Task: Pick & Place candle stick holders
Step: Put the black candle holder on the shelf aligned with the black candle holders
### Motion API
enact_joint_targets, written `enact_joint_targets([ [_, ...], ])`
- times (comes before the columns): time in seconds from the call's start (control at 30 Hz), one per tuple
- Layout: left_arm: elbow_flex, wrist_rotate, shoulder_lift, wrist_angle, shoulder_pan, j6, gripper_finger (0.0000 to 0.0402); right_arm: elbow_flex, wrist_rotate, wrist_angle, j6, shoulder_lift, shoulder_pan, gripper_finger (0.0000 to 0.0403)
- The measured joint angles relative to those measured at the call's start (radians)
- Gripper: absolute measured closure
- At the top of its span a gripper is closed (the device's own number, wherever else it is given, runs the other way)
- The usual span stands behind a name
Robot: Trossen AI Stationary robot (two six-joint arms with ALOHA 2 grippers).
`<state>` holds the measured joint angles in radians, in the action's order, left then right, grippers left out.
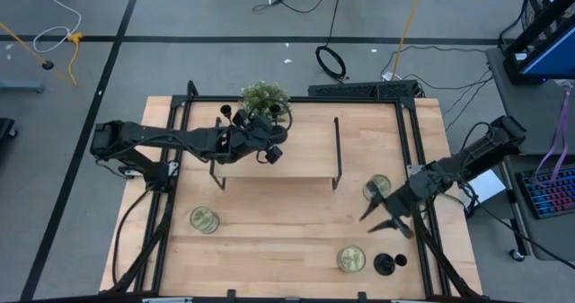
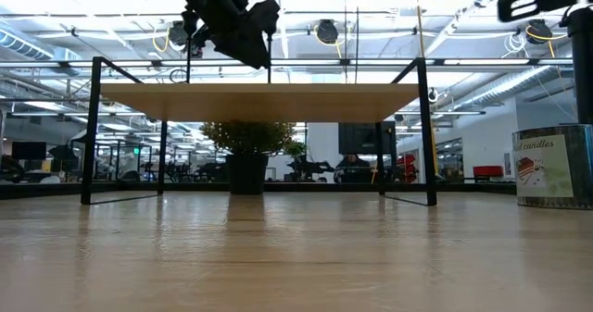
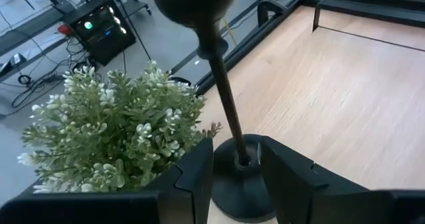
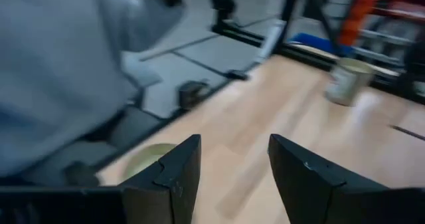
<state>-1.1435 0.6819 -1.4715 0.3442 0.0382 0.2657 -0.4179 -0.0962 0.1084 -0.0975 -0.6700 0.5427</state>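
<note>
Left gripper [image 1: 269, 150] over the raised wooden shelf [image 1: 305, 146], toward 11 o'clock of the table [image 1: 269, 222], just beside the bushy green plant [image 1: 265, 98]. Fingers [image 3: 192, 177] open around the stem of a candle stick holder [image 3: 229, 117], disc base between the pads, cup top cut off at the frame edge in the left wrist view. From above, that holder barely separable from the dark gripper. From table height, the arm's underside and two thin holder stems above the shelf.

Right gripper [image 1: 388, 215] at roughly 4 o'clock of the table, jaws part open, nothing between them. Fingers [image 4: 166, 177] apart in the right wrist view, background smeared, a grey blur covering much of it.

Second candle stick holder [image 1: 386, 263] near the 5 o'clock edge, close below the right gripper; whether standing or lying, cannot tell. Third one standing on the shelf, just left of the left gripper's holder.

Round candle tins at 7 o'clock [image 1: 204, 218], 5 o'clock [image 1: 351, 258] and 3 o'clock [image 1: 377, 188], the last partly hidden by the right gripper. The 3 o'clock tin [image 2: 554, 167] cut off at the low view's edge.
</note>
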Motion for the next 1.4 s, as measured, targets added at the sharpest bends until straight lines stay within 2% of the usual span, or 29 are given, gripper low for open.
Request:
enact_joint_targets([
  [0.23,0.000,-0.001,0.000,0.003,-0.050,-0.057,0.0272,0.000,-0.145,-0.067,-0.026,0.010,0.057,0.0232],
  [0.37,0.000,-0.002,0.000,0.003,-0.077,-0.061,0.0273,0.000,-0.192,-0.066,-0.053,0.007,0.098,0.0232],
  [0.83,0.000,-0.003,0.000,0.004,-0.124,-0.051,0.0273,0.000,-0.195,0.041,-0.016,-0.013,0.250,0.0232],
  [1.1,0.000,-0.003,0.000,0.003,-0.123,-0.049,0.0272,0.000,-0.195,0.048,-0.015,-0.081,0.315,0.0231],
  [1.4,0.000,-0.003,0.000,-0.008,-0.123,-0.048,0.0272,0.000,-0.194,0.114,0.038,-0.190,0.338,0.0231],
])
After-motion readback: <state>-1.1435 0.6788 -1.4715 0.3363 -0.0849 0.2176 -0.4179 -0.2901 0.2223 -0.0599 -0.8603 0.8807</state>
